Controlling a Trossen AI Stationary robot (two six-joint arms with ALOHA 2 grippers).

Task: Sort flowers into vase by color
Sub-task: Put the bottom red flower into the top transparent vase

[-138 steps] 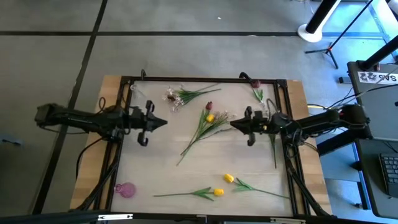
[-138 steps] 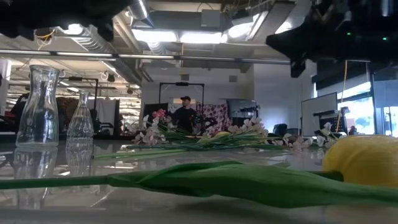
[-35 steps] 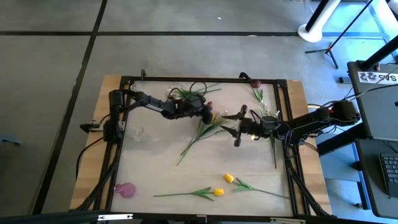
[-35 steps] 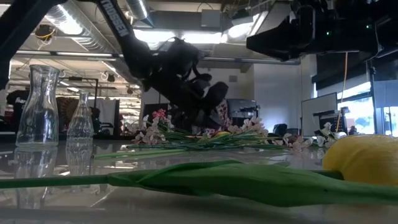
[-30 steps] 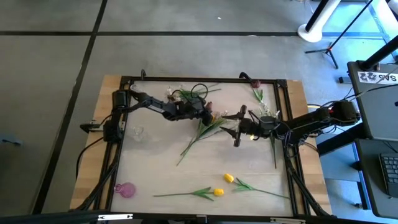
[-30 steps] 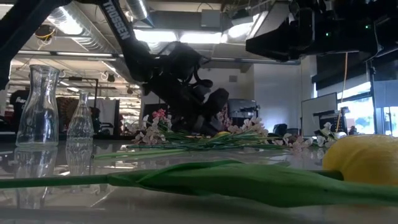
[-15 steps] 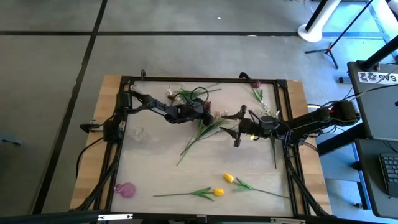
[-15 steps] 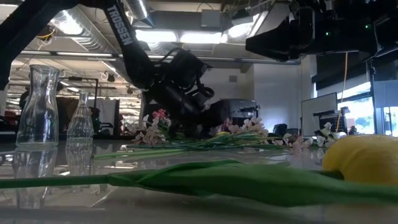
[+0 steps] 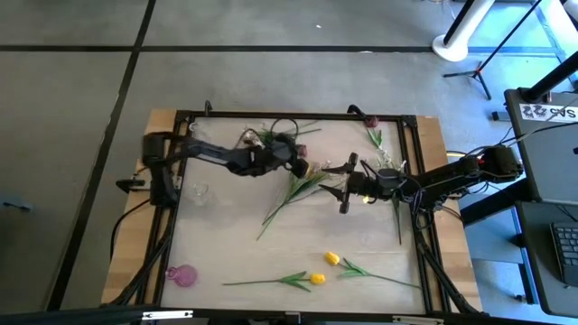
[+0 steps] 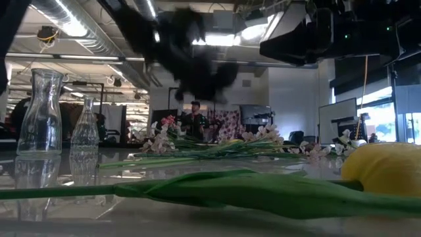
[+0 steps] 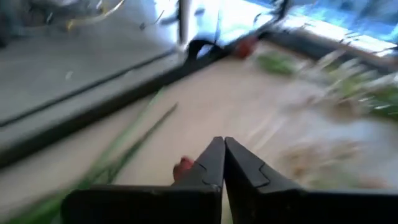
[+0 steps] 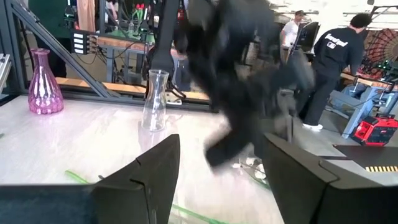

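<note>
Fingers pressed together, the left gripper (image 9: 295,165) hangs near the worktop's middle, just beside the long-stemmed dark red and yellow artificial tulips (image 9: 298,181), whose green stalks slant toward the near-left, while the right gripper (image 9: 348,185), jaws spread, waits just beyond them.

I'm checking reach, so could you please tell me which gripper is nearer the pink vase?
Left. The left gripper is over the table's far middle, diagonally across from the pink vase at the near left corner; the right gripper hangs farther right.
</note>
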